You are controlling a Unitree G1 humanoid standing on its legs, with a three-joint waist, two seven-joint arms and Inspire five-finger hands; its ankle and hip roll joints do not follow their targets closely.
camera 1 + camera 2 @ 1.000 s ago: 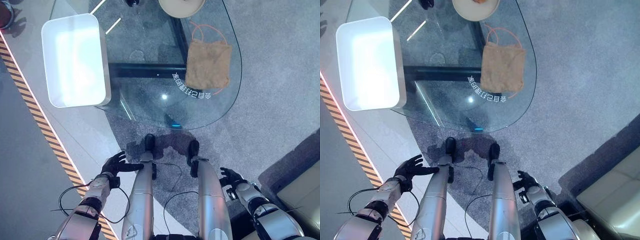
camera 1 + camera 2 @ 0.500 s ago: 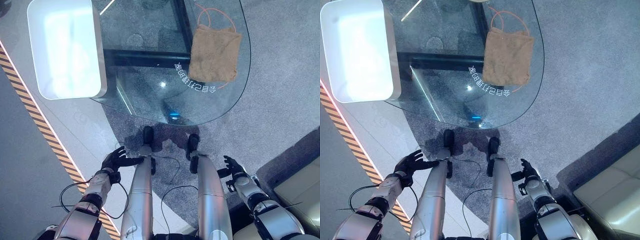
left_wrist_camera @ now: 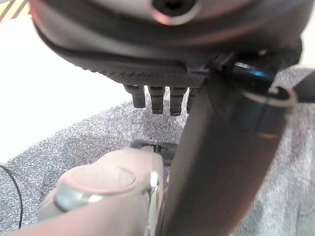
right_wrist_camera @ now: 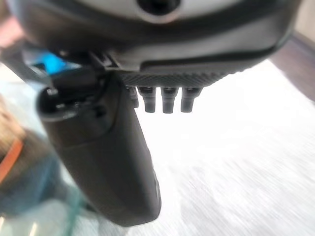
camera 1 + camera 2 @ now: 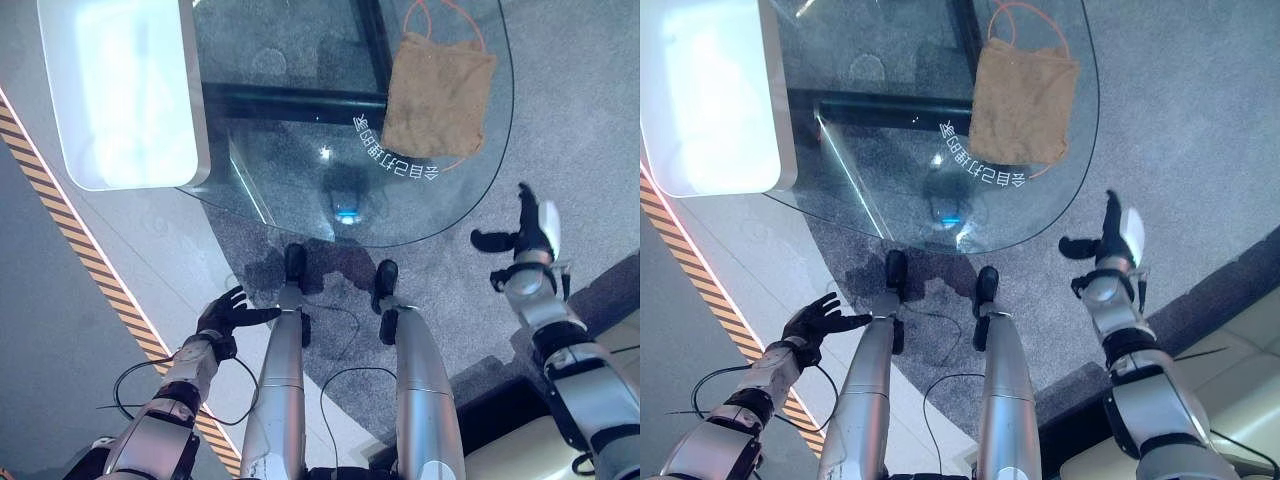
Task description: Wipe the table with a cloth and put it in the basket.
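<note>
nearest, the left hand point(image 5: 228, 313) hangs low over the pale floor point(image 5: 70, 330) by the striped tape point(image 5: 100, 290), fingers spread and holding nothing, while the right hand point(image 5: 530, 232) is raised over the grey carpet point(image 5: 590, 120) just off the table's right edge, fingers straight and thumb out, also empty. farther off, the brown cloth point(image 5: 438, 94) lies flat on the glass table point(image 5: 300, 170) near its right rim, an orange cord point(image 5: 420, 15) looping from its far side, well apart from both hands. the white basket point(image 5: 120, 90) sits at the table's left edge.
</note>
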